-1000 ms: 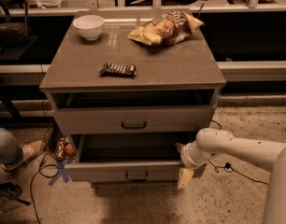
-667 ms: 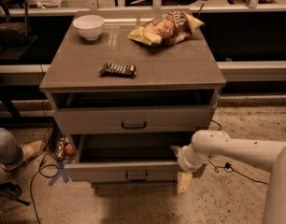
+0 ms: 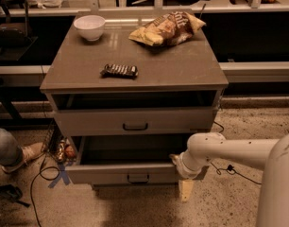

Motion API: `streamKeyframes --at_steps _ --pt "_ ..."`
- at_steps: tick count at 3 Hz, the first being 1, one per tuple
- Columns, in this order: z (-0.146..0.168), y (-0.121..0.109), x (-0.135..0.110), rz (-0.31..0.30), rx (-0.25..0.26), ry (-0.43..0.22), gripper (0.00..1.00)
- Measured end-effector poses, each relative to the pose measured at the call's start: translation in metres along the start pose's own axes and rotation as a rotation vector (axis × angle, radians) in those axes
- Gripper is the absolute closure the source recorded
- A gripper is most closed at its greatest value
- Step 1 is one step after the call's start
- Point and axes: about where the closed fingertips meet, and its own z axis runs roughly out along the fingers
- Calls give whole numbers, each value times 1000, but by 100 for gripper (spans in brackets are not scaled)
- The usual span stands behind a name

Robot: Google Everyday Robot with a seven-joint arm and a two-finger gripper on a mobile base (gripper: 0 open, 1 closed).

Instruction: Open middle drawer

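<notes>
The middle drawer (image 3: 116,173) is pulled out from the grey-taupe cabinet. Its dark inside shows, and its black bar pull (image 3: 138,178) is on the front. My gripper (image 3: 184,186) hangs at the right end of that drawer's front, against the corner, at the end of the white arm (image 3: 229,150) reaching in from the right. The drawer above (image 3: 135,122) has its own black pull and stands out a little, with a dark gap under the cabinet top. A lower drawer is hidden beneath the open one.
On the cabinet top (image 3: 182,65) lie a white bowl (image 3: 89,26), a chip bag (image 3: 168,28) and a dark snack bar (image 3: 119,70). A person's leg and shoe (image 3: 19,152) are at the left. Cables (image 3: 40,183) and small items (image 3: 64,151) lie on the floor.
My gripper and wrist have shifted slightly left along the right end of the open drawer's front. The drawers stand about as before.
</notes>
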Motion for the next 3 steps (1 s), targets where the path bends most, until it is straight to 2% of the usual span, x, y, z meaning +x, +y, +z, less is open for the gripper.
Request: streamKeyframes --at_steps 1,2,3 --pt "11 8 6 9 -55 17 0" --pt "9 12 8 14 -62 25 0" --pt "2 25 17 38 -55 51 0"
